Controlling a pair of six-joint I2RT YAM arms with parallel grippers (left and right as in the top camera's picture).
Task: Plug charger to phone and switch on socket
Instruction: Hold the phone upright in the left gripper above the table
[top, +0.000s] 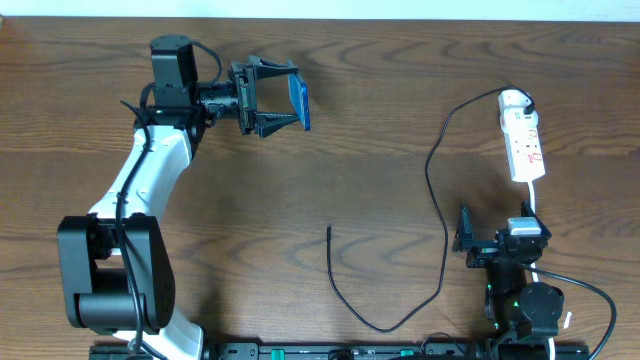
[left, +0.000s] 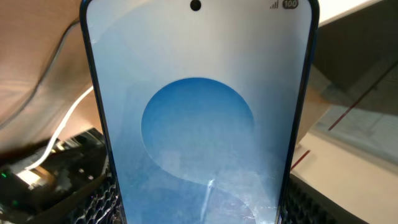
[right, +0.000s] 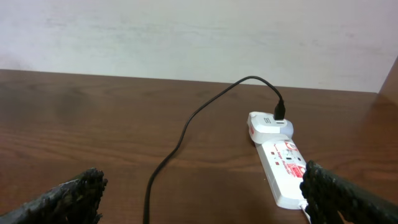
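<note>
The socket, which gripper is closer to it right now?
Right. The right gripper sits open just short of the socket, facing it; the left gripper is far across the table, holding the phone.

- The table (top: 380, 120) is showing dark brown wood with bold grain, smooth and carrying a low satin sheen.
- The phone (left: 199, 124) is presenting a glossy glass face, catching faint streaky reflections, inside a slim dark frame.
- The socket (right: 283, 171) is looking like smooth white plastic, slightly shiny, with printed red markings.
- The charger (top: 437, 200) is appearing as matt black cable.
- The pads (right: 65, 199) of the right gripper (right: 202, 186) are looking black, coarse and knobbly.
- The left arm (top: 150, 175) is wearing a smooth white shell beside matt black housings.
</note>
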